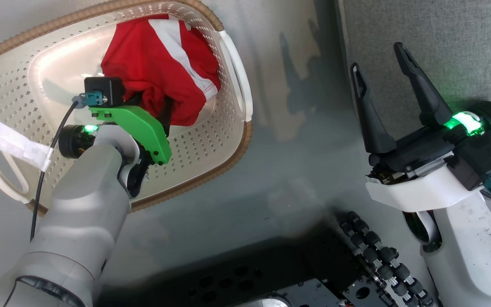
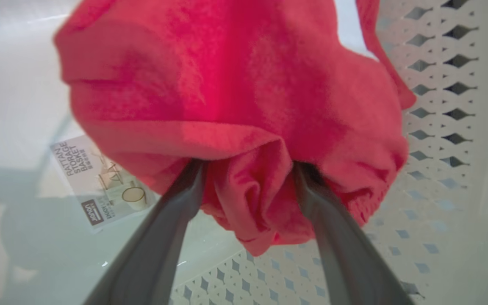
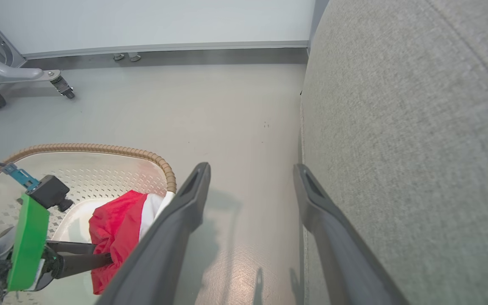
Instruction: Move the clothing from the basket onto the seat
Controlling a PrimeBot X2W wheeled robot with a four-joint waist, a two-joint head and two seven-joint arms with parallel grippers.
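Seat (image 1: 441, 42): grey fabric cushion, right of the floor strip.
Floor (image 1: 296, 140): pale grey and glossy, carries the basket.
Basket (image 1: 232, 149): cream, perforated, brown rim; stands apart from the seat.
Left arm (image 1: 83, 204): angled down into the basket; jaws wide, a red fold bunched between them.
Right arm (image 1: 471, 238): raised over the floor beside the seat; jaws wide and empty.
Clothing (image 1: 164, 55): red with a white stripe, crumpled inside the basket against its seat-side wall.
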